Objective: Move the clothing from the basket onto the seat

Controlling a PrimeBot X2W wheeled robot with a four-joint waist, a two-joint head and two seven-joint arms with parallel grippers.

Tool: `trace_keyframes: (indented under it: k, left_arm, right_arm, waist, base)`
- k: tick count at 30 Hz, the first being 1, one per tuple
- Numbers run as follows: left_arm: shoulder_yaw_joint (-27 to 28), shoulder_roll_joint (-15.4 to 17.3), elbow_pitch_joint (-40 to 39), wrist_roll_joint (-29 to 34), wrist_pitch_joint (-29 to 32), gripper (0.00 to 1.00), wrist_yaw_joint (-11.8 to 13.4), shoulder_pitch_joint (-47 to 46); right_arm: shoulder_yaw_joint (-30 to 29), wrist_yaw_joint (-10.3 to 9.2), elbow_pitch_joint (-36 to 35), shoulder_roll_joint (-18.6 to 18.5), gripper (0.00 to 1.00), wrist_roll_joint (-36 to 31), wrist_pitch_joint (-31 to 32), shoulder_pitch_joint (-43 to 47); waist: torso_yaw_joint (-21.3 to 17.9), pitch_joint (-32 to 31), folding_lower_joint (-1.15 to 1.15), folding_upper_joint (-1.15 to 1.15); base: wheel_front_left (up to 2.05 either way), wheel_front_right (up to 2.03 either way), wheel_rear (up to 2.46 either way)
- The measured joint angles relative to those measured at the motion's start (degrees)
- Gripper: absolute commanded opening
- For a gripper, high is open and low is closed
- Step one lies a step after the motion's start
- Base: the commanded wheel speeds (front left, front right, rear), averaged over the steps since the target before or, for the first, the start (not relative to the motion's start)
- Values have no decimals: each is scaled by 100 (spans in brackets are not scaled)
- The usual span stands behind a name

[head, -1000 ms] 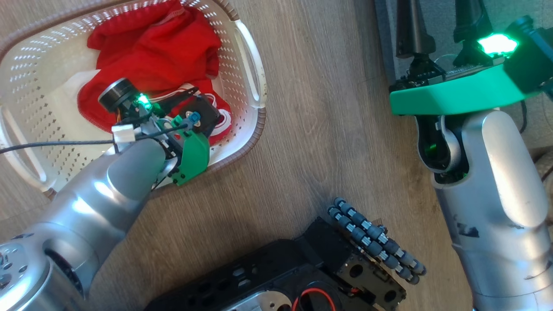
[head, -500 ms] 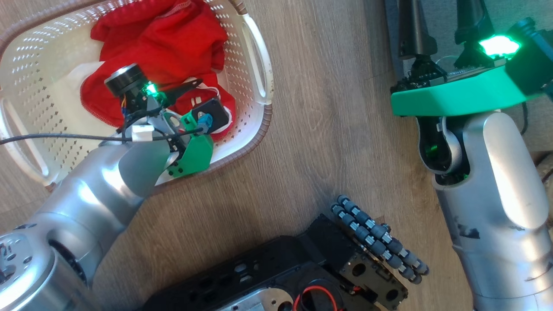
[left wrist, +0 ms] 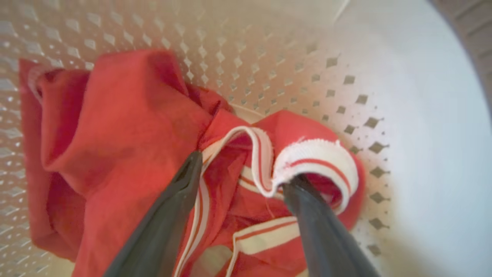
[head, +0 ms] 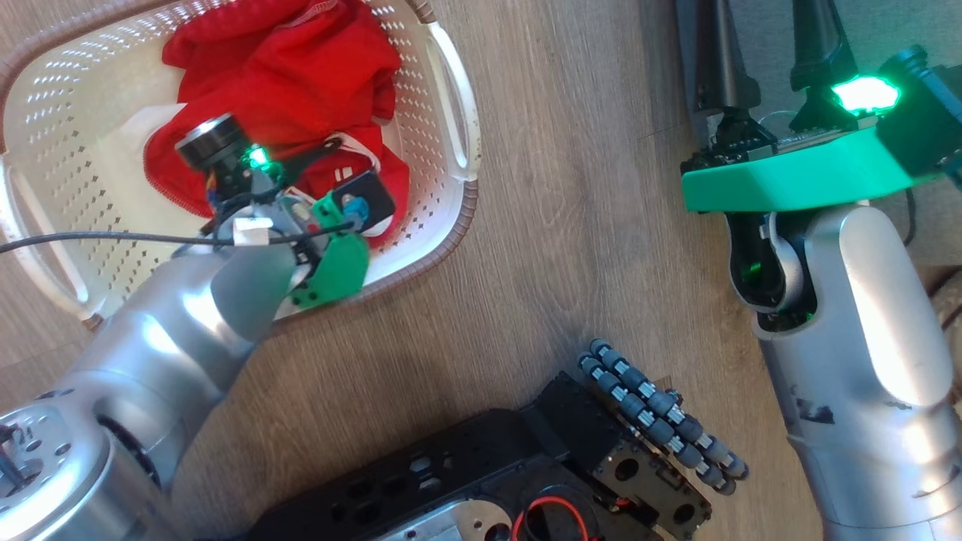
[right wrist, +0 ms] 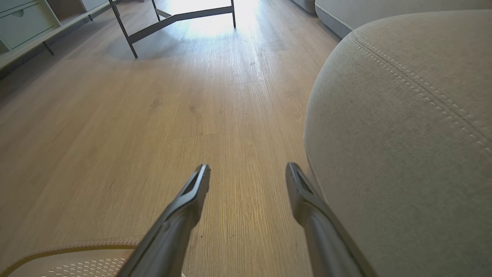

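The clothing (left wrist: pixel 127 127) lies heaped in the basket (left wrist: pixel 276 57), a rumpled red pile with a white band (left wrist: pixel 319 156) showing where it folds over. The left jaws are down in that pile, parted about as wide as the fold between them and closed on nothing yet. One finger (left wrist: pixel 169 207) lies along a red ridge. The other finger (left wrist: pixel 311 223) has its tip tucked under the curled loop of the band. Between the two tips sit a thin striped edge and a pucker of red cloth. Beyond the tips, and close on the looped finger's side, stands the basket's perforated wall.

The step in hand looks to be the grasp. To do it well, the left jaws should probably sink a little deeper before closing, so that they pinch a thick gather of cloth. The band's edge alone could slip free or bring up a single layer. After a firm close, the lift should go straight up and clear of the brown rim (head: pixel 467 218), so that nothing trails and snags there. I cannot tell whether the pile is one garment or several, so more than one piece may come up together.

The right jaws hang wide open and empty over the wood floor (right wrist: pixel 134 115). The seat (right wrist: pixel 403 146) bulges just beside their right-hand finger. From the left jaws the seat is well apart, across bare floor, so the grip must be secure enough for that carry.
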Motion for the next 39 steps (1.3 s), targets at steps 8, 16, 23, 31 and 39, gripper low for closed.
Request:
trace_keyframes:
  k: [8,16,23,31,39]
  left_arm:
    - [5,83,-832,53,-1,100,-14,-5]
    - [-14,154,-724,110,0,0,-158,10]
    - [-29,147,-673,63,0,0,-162,25]
    - [310,212,-961,-355,0,0,-160,109]
    - [828,203,-1540,-528,0,0,-156,739]
  right_arm:
    - [14,-1,2,1,100,0,0,0]
    - [3,0,9,1,100,32,0,-1]
    - [-19,0,44,1,100,32,0,-15]
    - [-110,-1,203,1,100,-142,0,-86]
    - [-202,-1,487,0,100,-478,0,-60]
  waist:
    - [11,14,0,0]
    - [-13,-9,0,0]
    - [-10,-42,0,0]
    - [68,-358,0,0]
    - [381,-1116,0,0]
  base:
    - [0,0,0]
    - [0,0,0]
    - [0,0,0]
    - [0,0,0]
    - [0,0,0]
